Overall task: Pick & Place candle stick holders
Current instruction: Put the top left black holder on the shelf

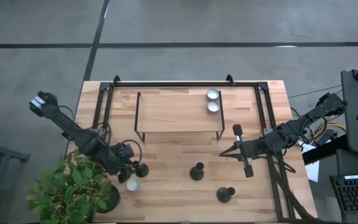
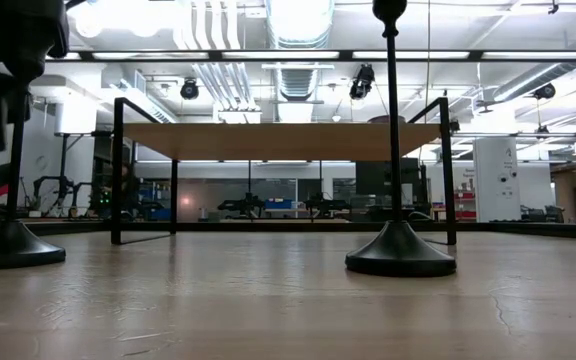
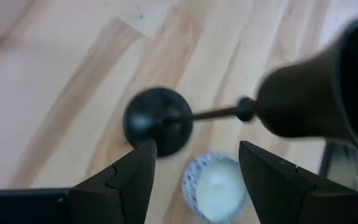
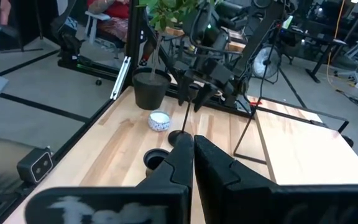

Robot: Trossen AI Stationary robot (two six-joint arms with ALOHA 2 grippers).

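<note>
A black candle stick holder (image 1: 142,169) stands upright on its round base (image 3: 159,119) at the near left. A whitish cup (image 1: 132,185) with a patterned wall sits right beside it. My left gripper (image 1: 131,167) is open above them. Its fingers (image 3: 143,163) stand apart over the base and the cup (image 3: 213,186), beside the stem's top (image 3: 309,99). Two more black holders (image 1: 196,171) (image 1: 225,195) stand near the front middle. Two silver cups (image 1: 212,94) (image 1: 213,107) sit on the shelf. My right gripper (image 1: 222,153) is shut and empty, right of the middle.
A wooden shelf on a black wire frame (image 1: 179,112) stands at the far middle. A black plant pot (image 1: 107,200) with green leaves sits at the near left corner, close to my left gripper. Black rails (image 1: 272,180) run along the table's sides.
</note>
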